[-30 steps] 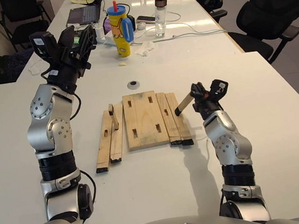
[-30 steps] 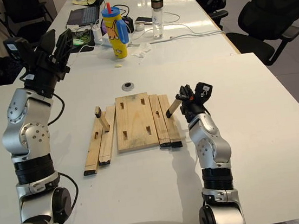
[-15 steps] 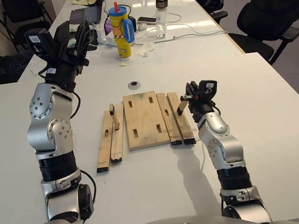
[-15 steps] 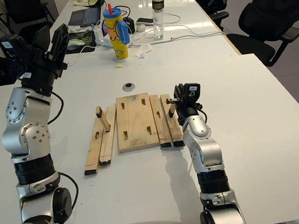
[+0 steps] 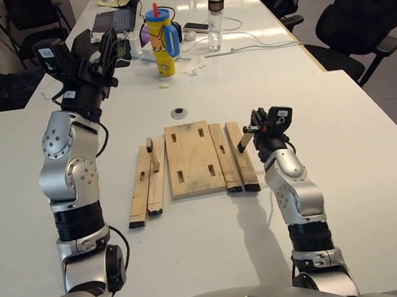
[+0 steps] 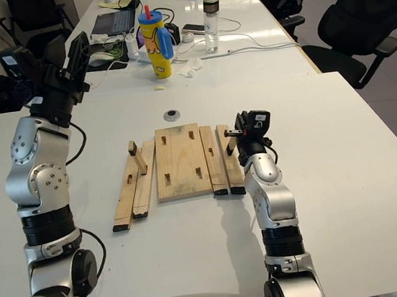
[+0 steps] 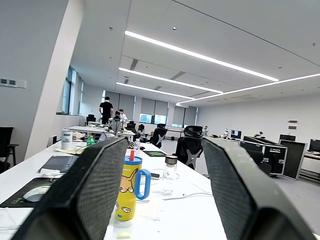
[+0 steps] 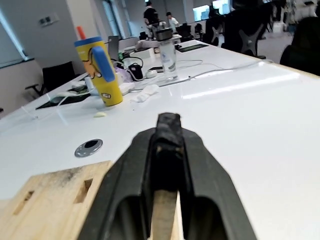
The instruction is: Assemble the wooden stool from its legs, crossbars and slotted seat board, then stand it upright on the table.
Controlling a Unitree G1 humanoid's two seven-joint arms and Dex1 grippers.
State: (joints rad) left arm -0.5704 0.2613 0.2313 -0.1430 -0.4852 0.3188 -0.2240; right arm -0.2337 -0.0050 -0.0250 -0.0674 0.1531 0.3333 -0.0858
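1. At 10 o'clock from the seat board [image 5: 194, 158], well apart from it and raised above the table [image 5: 374, 163], our left gripper [image 5: 100, 53] hangs with its fingers spread wide, grasping nothing.
2. At 9 o'clock, near the board, the left pair of legs [image 5: 140, 188] lies flat side by side. A crossbar [image 5: 151, 153] stands upright at their far end, seated in a slot.
3. At the dial's centre the board itself lies flat, its four slots facing up.
4. At 3 o'clock, just beside the board's edge, the right pair of legs [image 5: 223, 161] lies flat, slots up.
5. At 3 o'clock again, just beyond those legs, our right gripper [image 5: 253, 129] is clenched on the held crossbar [image 5: 244, 141]. The bar tilts down toward the outer leg, and we cannot tell whether its tip touches the wood.
6. We judge the task to be early: only one joint looks made, and the step in hand is bringing this crossbar to a leg slot.
7. The next move calls for lining the bar's tip over the slot, squaring it up, and pressing straight down. The leg lies loose, so it may slide, and we would likely want the left gripper down to steady it.
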